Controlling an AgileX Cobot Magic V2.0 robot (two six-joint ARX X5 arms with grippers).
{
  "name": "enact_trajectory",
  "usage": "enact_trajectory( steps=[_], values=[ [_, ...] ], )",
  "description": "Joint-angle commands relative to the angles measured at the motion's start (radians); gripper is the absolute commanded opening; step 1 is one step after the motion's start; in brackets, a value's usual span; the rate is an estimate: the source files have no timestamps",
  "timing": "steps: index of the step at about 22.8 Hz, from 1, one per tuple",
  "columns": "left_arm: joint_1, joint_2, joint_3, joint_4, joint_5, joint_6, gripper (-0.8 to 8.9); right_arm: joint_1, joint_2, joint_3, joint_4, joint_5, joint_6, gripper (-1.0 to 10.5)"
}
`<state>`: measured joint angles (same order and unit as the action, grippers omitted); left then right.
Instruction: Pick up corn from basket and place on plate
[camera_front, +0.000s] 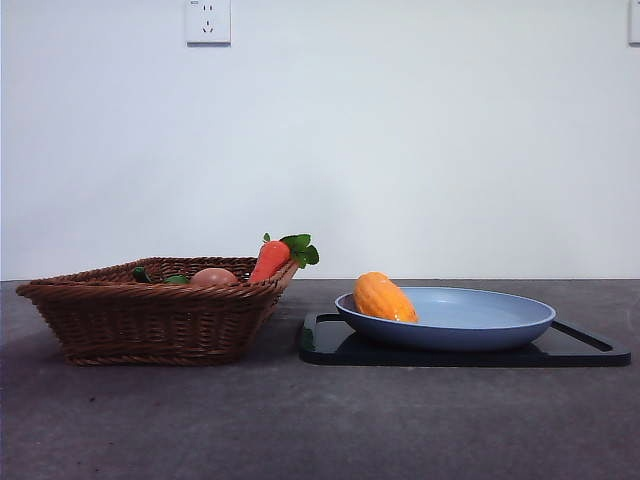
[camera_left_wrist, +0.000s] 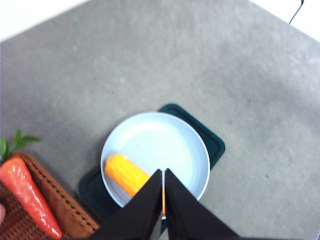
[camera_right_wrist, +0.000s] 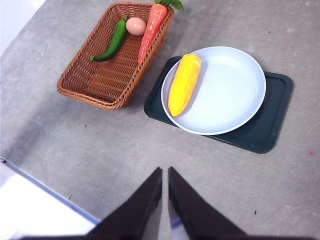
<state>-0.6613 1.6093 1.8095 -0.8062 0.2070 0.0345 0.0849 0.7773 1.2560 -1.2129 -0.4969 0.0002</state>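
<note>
Now we see both arms raised well above the table, the left gripper (camera_left_wrist: 163, 172) over the plate (camera_right_wrist: 235, 107) and the right gripper (camera_right_wrist: 165, 172) nearer the front, each with jaws pressed together and empty. Our ridged yellow corn (camera_right_wrist: 184, 83) lies below the left gripper on the smooth light-blue plate (at the edge nearest the basket (camera_right_wrist: 95, 82)), which sits on a flat dark tray (camera_right_wrist: 267, 135). Woven brown wicker holds a carrot (camera_right_wrist: 151, 27).

open tabletop (camera_front: 300, 420), basket (camera_front: 150, 320) beside plate (camera_front: 480, 320)
</note>
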Motion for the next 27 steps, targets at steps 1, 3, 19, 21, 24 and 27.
enact_trajectory(
  steps=[1,3,19,21,24,27],
  values=[
    [0.013,-0.009,0.03,0.03,-0.008,0.027,0.08,0.003,0.005,0.015,0.009,0.0,-0.01,0.0],
    [0.05,-0.041,0.03,0.063,-0.033,0.058,0.08,0.003,0.005,0.015,0.008,0.0,-0.01,0.0],
    [0.653,-0.904,-0.848,0.575,-0.051,0.104,0.08,0.003,0.005,0.015,0.008,0.0,-0.01,0.0],
    [0.68,-1.033,-1.032,0.642,-0.098,0.107,0.08,0.003,0.005,0.015,0.008,0.0,-0.01,0.0],
    [0.713,-1.2,-1.257,0.672,-0.135,0.101,0.08,0.003,0.005,0.015,0.008,0.0,-0.01,0.0],
    [0.731,-1.302,-1.387,0.672,-0.138,0.07,0.08,0.003,0.005,0.015,0.008,0.0,-0.01,0.0]
  ],
)
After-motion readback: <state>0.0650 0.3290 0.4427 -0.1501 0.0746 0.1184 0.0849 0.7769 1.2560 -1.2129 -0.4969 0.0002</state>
